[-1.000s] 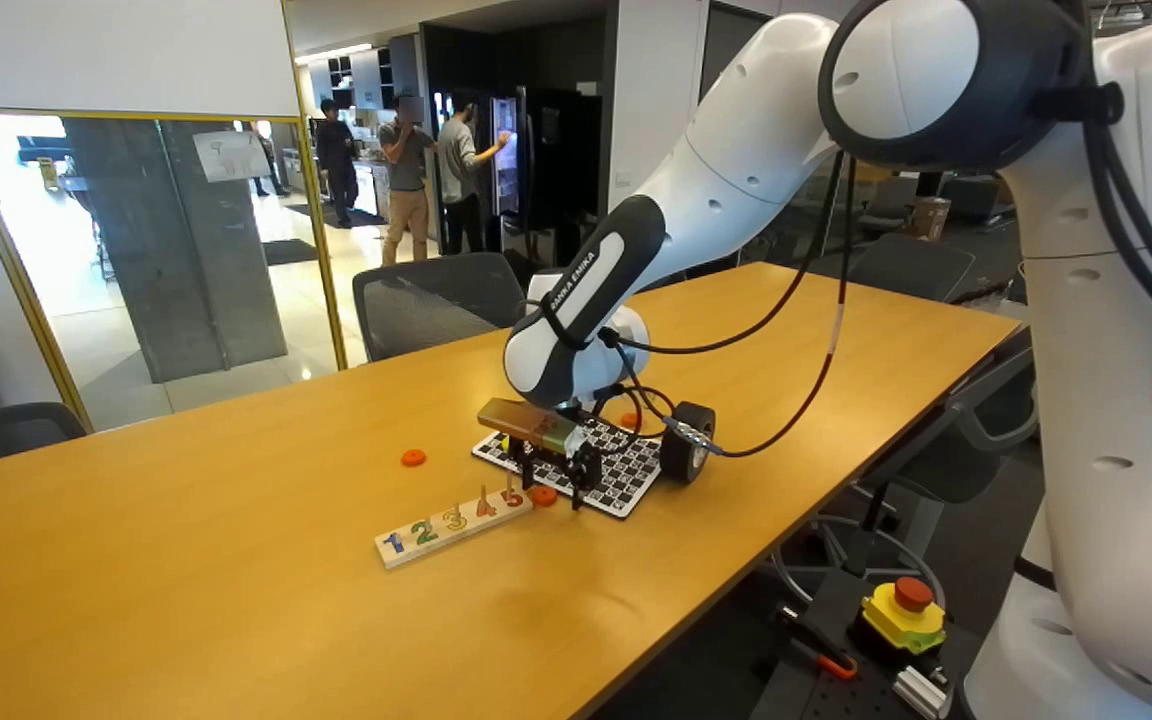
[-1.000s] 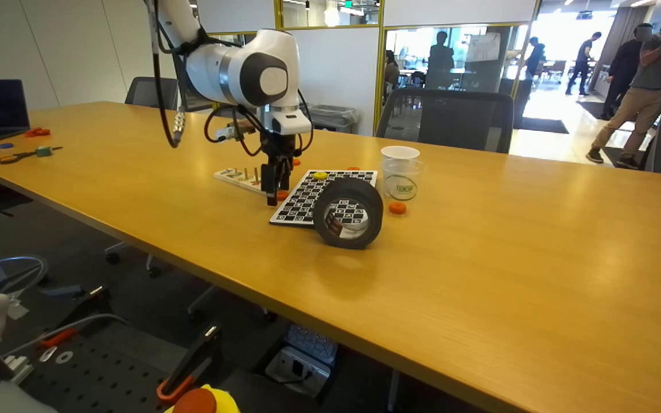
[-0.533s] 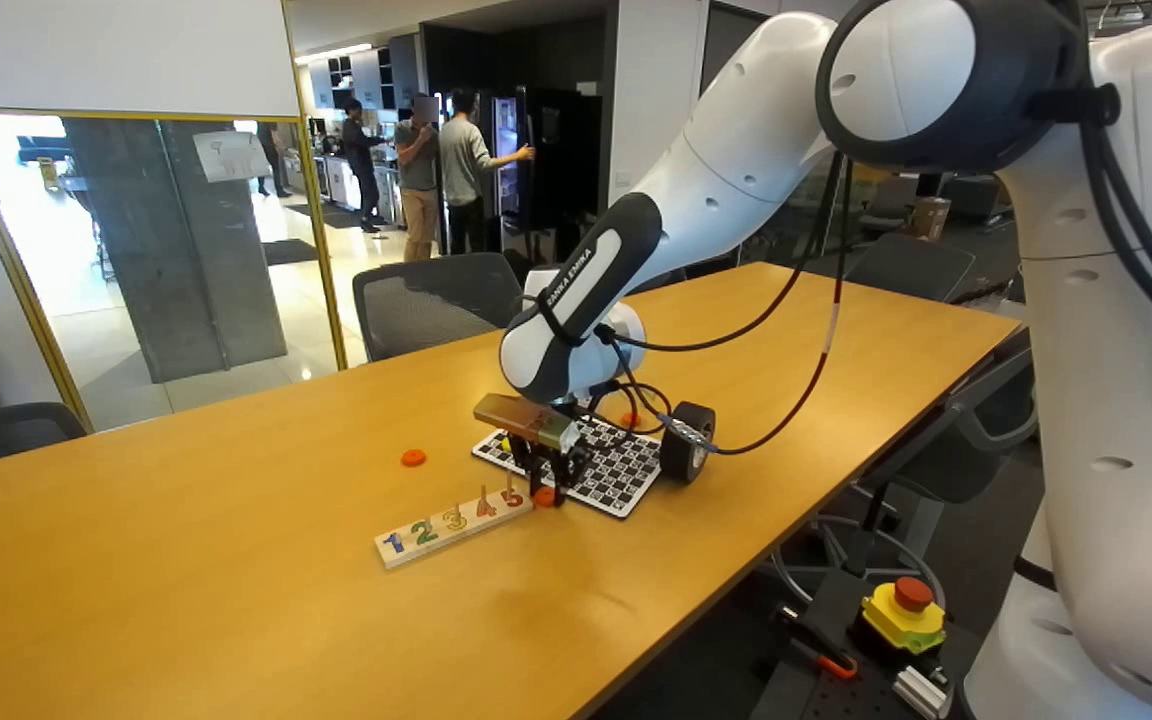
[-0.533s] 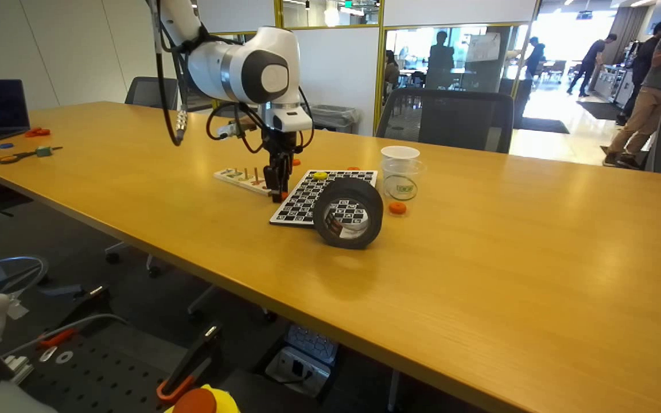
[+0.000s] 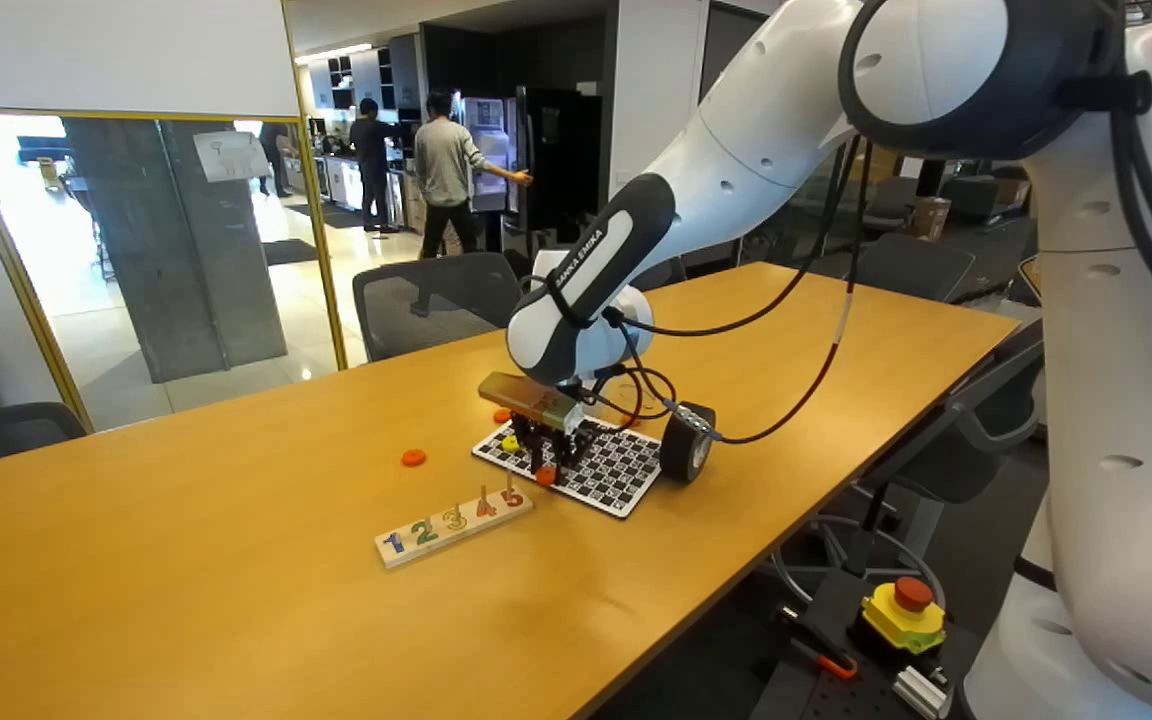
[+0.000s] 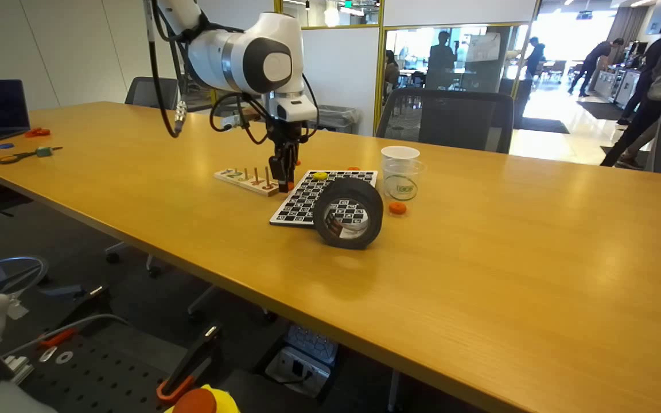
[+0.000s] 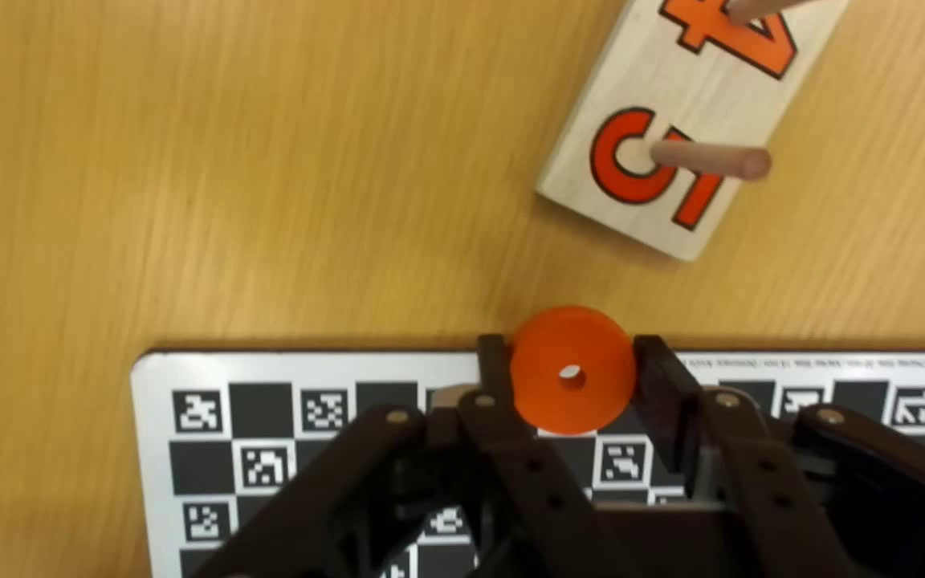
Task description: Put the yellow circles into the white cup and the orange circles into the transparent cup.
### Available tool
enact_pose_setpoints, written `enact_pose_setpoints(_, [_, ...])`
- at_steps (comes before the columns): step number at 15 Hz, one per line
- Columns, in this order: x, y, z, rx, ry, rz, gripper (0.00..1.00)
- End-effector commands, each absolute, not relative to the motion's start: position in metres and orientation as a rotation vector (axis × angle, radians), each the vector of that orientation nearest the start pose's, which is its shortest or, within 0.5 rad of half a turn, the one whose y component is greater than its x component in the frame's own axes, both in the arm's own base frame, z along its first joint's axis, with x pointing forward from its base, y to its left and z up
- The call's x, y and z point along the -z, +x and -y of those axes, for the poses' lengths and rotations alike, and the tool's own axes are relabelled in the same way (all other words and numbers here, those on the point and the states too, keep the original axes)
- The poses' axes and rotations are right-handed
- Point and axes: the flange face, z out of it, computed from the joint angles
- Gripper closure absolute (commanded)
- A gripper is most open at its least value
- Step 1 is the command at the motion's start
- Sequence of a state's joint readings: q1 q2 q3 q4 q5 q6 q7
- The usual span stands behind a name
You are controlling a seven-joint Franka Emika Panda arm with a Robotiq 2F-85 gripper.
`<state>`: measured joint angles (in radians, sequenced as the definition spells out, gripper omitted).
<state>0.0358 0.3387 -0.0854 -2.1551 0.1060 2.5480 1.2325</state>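
Orange disc (image 7: 573,403) gripped, transparent cup (image 6: 401,188) not yet reached.
Right of the numbered peg board (image 5: 454,530), the disc is pinched by the gripper (image 7: 573,349), fingers (image 7: 495,361) drawn to its rim; farther right, it could be knocked loose if the cup's edge were struck. A second earlier it was ungripped on the table (image 6: 508,241).

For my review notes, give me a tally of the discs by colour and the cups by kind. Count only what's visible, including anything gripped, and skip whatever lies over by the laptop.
Orange discs: 4, one of them held in the pincer
Yellow disc: 1
White cup: 1 (its bottom is hidden)
Transparent cup: 1
Total: 7
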Motion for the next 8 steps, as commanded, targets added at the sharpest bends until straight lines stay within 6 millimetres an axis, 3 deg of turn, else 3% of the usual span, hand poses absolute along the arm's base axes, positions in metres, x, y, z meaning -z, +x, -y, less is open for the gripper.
enact_pose_setpoints(1, [-0.292, 0.558, 0.058, 0.183, -2.333, -1.926, 0.78])
enact_pose_setpoints(8, [-0.335, 0.537, 0.137, 0.486, -2.259, -1.972, 0.78])
